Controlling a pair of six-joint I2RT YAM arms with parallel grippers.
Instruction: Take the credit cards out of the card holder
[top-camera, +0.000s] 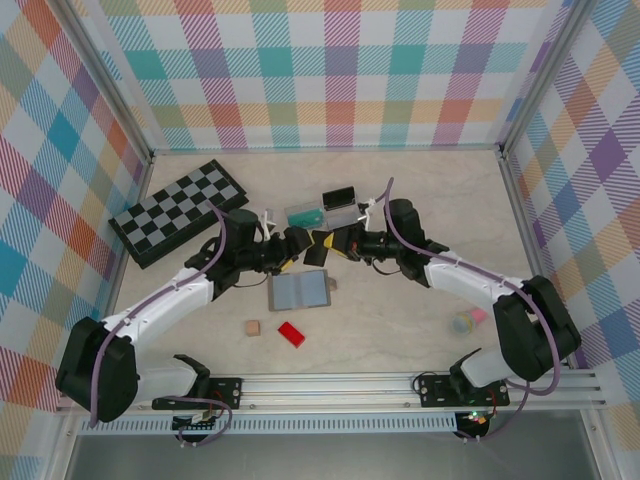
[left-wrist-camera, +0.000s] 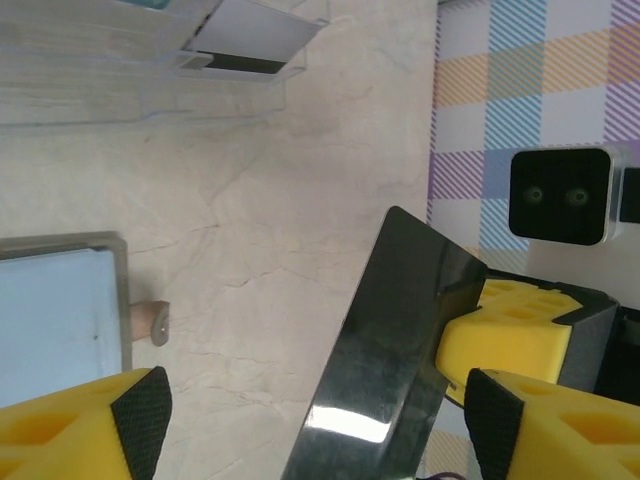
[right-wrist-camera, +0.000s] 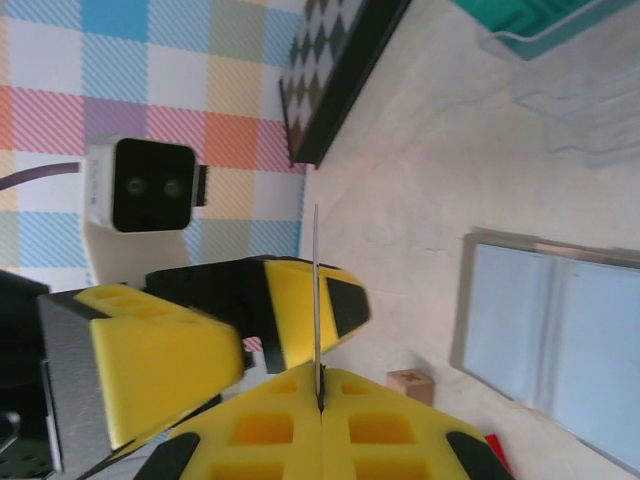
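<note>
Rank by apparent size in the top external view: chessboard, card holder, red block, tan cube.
1. chessboard
2. card holder
3. red block
4. tan cube, smaller than the red block, though both look tiny.

Black card (left-wrist-camera: 385, 340), blue-grey card holder (top-camera: 299, 290), yellow fingers (right-wrist-camera: 290, 425).

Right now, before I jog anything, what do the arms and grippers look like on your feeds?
Both the left arm and right arm have white links, black joint housings and a purple-grey cable running alongside. The left gripper and right gripper carry blocky yellow fingers with moulded pockets and black tips. Each wrist bears a white-cased camera with a black face.
</note>
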